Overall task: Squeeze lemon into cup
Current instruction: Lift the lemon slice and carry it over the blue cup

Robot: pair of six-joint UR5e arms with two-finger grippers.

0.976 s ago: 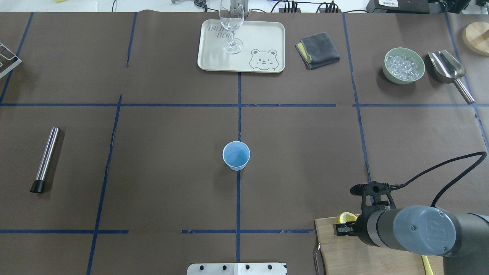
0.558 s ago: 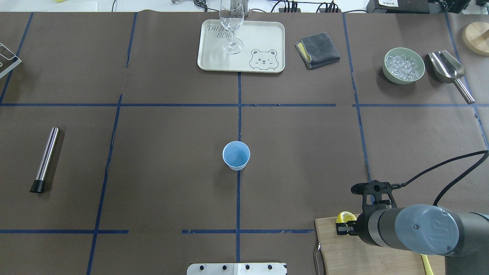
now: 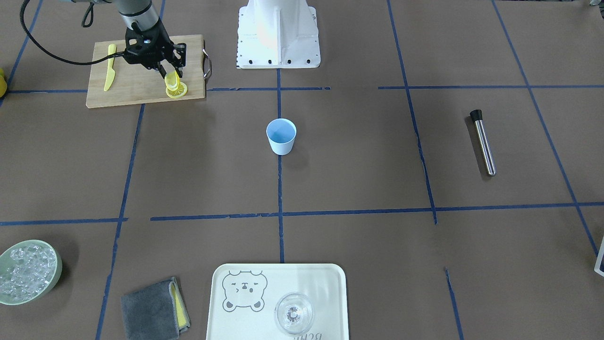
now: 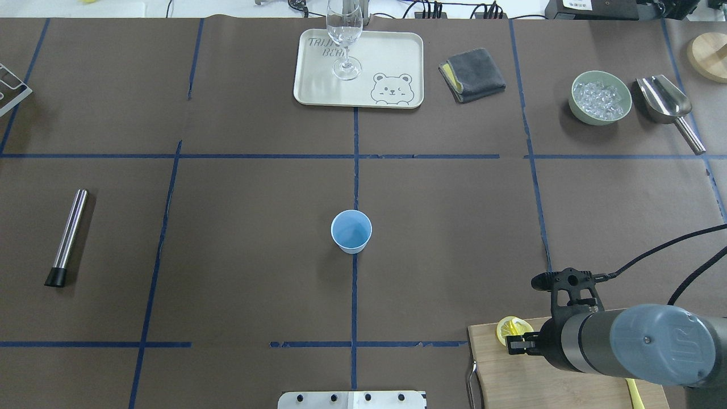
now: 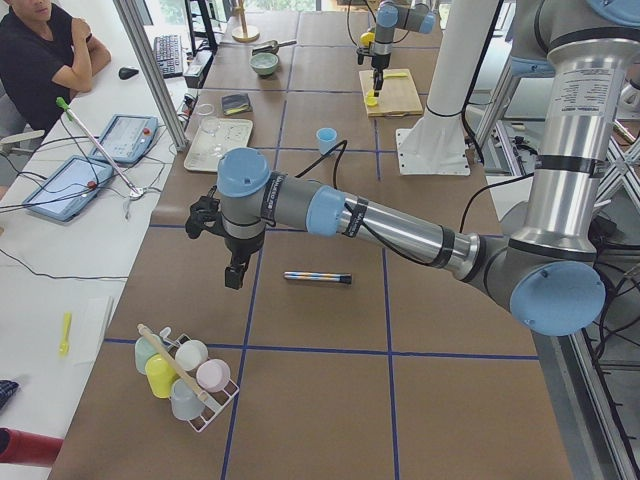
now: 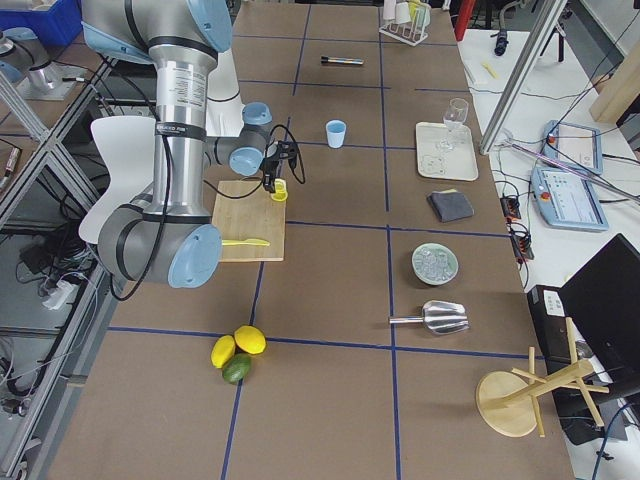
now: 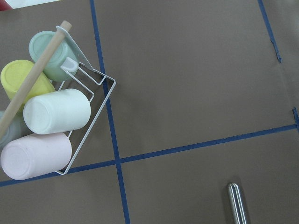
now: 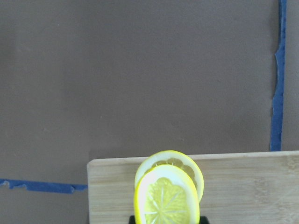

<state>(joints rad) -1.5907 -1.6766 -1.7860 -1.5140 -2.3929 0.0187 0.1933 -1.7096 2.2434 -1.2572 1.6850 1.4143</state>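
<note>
A cream tray (image 4: 397,57) printed with a bear sits at the far edge of the table (image 4: 227,199), with a clear wine glass (image 4: 345,34) upright on it. Just right of the tray lies a folded grey cloth (image 4: 472,74). Farther right are a pale green bowl (image 4: 585,119) of ice, then a steel scoop (image 4: 664,100). Well off to the tray's near left lies a black-tipped steel rod (image 4: 69,236). To its near right is a wooden board (image 4: 511,380) bearing a yellow knife (image 3: 109,73).

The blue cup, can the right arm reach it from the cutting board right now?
Probably yes. Only bare table lies between the right gripper, holding a lemon slice, and the cup; nothing stands in the way.
</note>
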